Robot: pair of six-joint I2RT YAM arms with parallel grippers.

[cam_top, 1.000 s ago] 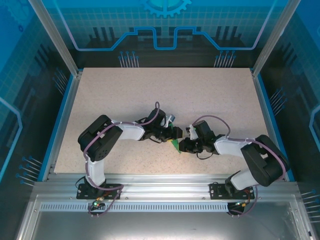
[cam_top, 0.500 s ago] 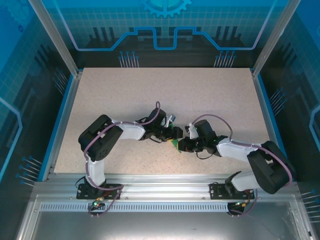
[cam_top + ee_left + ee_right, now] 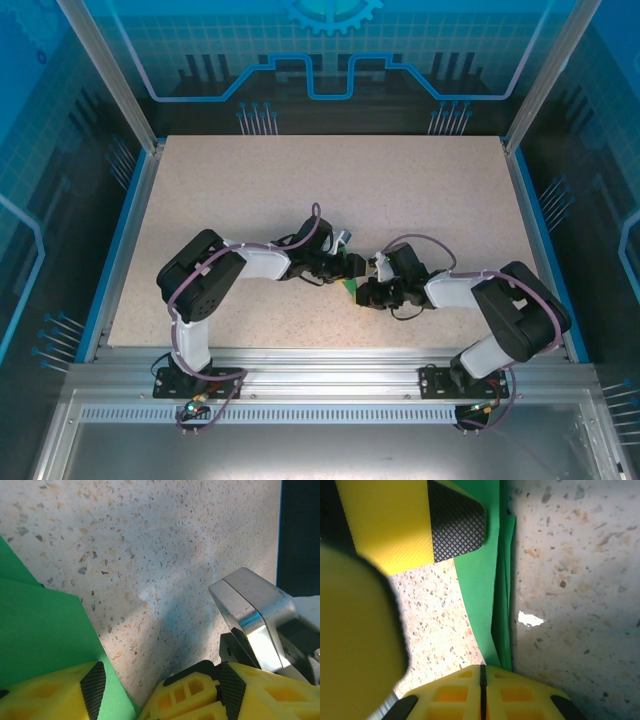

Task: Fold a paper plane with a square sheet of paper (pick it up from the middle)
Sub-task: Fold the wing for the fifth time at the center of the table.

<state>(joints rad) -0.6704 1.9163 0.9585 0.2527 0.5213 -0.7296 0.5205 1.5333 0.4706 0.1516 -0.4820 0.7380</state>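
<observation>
Paper: thin bright green sheet of paper (image 3: 350,287), flat on the speckled beige table (image 3: 350,190), lower centre of the top view, just between the two grippers.
Shape: angular, stacked in at least two layers along one straight creased edge; not a plain square, not a dart.
Left gripper (image 3: 125,698): jaws partly apart, clamping nothing; one black pad resting on the green at the lower left of the left wrist view, the other finger over bare table.
Right gripper (image 3: 481,675): yellow fingers pressed together at the layered edge, bottom of the right wrist view; nipping the paper or only pressing it, cannot tell.
Done: most of the folds, into a narrow layered taper, by the look.
Left: pressing the creases, opening the wings.
</observation>
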